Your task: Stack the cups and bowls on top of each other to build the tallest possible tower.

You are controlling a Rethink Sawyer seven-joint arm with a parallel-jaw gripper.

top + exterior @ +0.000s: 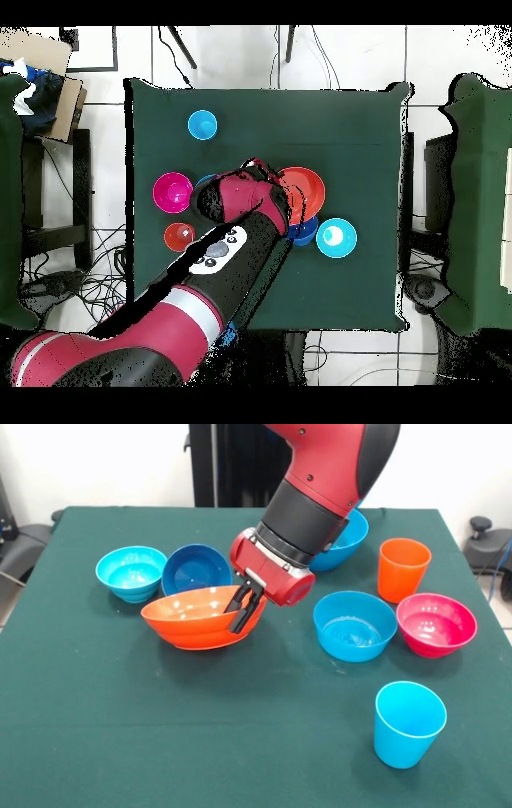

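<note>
a: where's the gripper (pixel 246 606) right now?

b: at the right rim of the wide orange bowl (pixel 200 618), its black fingers clamped on that rim, one inside and one outside. the bowl sits tilted, its right side raised.

a: and the other bowls?

b: a cyan bowl (pixel 130 572) and a dark blue bowl (pixel 195 569) sit side by side just behind the orange one. a light blue bowl (pixel 354 625) and a magenta bowl (pixel 436 624) sit next to each other on the right. another blue bowl (pixel 349 537) is mostly hidden behind the arm (pixel 320 488).

a: the cups?

b: an orange cup (pixel 402 568) stands upright behind the magenta bowl, and a light blue cup (pixel 408 722) stands upright alone near the front of the green table (pixel 160 728). from overhead, the arm covers the table's middle.
</note>
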